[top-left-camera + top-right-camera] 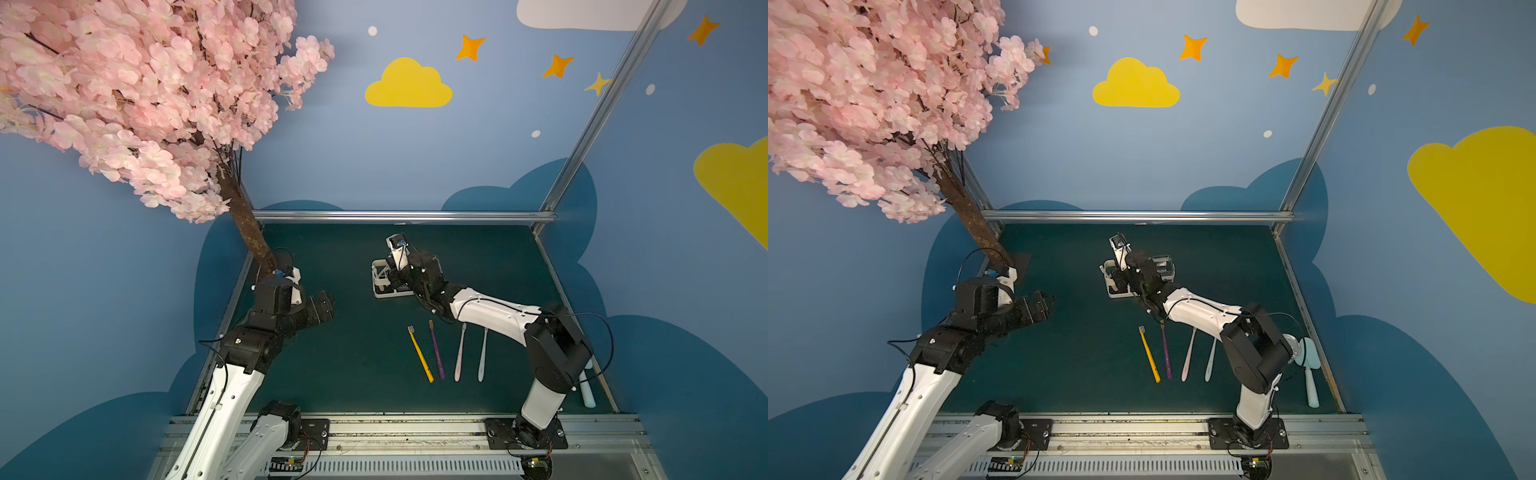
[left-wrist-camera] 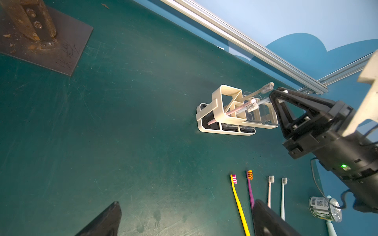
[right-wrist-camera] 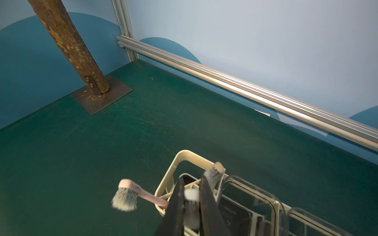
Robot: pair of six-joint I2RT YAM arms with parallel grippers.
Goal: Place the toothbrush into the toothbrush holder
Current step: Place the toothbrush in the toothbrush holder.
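**A:** What does the holder look like?

**B:** The toothbrush holder [image 2: 216,98] is a cream-white oblong frame. It stands on the green tabletop [image 1: 332,374], directly under the right fingers [image 3: 177,204]. One end rises into a loop with divided slots, and the rest of the frame carries two clear square cups [image 3: 251,185].

**A:** And those fingers?

**B:** They are clenched on a white toothbrush [image 3: 191,195], seen end-on between them, above the slotted end. I cannot tell whether its lower end is in a slot.

**A:** Is anything else in the slots?

**B:** A pink toothbrush [image 3: 147,195] leans out just beside the right fingers and ends in pale bristles. A beige toothbrush [image 2: 266,88] leans just past the fingertips.

**A:** The other arm?

**B:** The left fingers [image 2: 106,220] are spread wide and grasp nothing, well apart from the holder. To their right, nearer the robot's base than the right fingers, lies a row on the tabletop. It is a yellow toothbrush [image 1: 421,354], a purple toothbrush [image 1: 436,350] and two pale toothbrushes [image 1: 460,353].
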